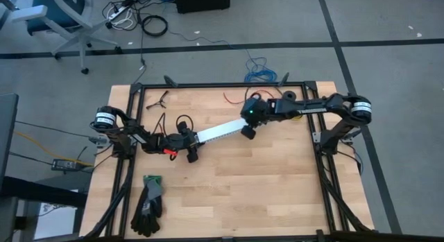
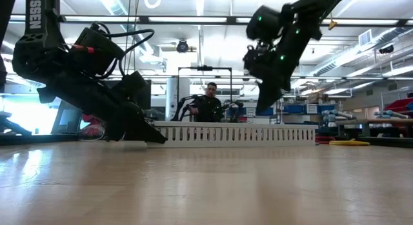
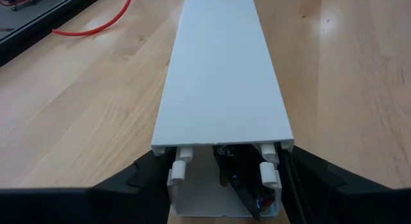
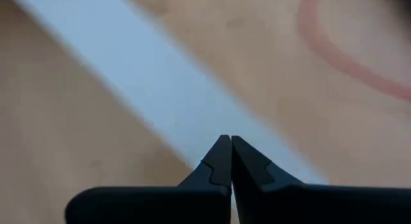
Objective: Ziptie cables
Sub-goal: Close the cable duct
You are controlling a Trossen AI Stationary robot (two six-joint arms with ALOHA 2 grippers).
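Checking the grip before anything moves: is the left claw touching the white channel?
Touching. In the left wrist view the left claw straddles the near end of the white channel, with its dark fingers pressed against both side walls.

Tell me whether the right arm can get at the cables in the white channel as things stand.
Probably not. The channel has its lid on, and the cables show only at the end that the left gripper holds. The right gripper, jaws shut, sits above the far end.
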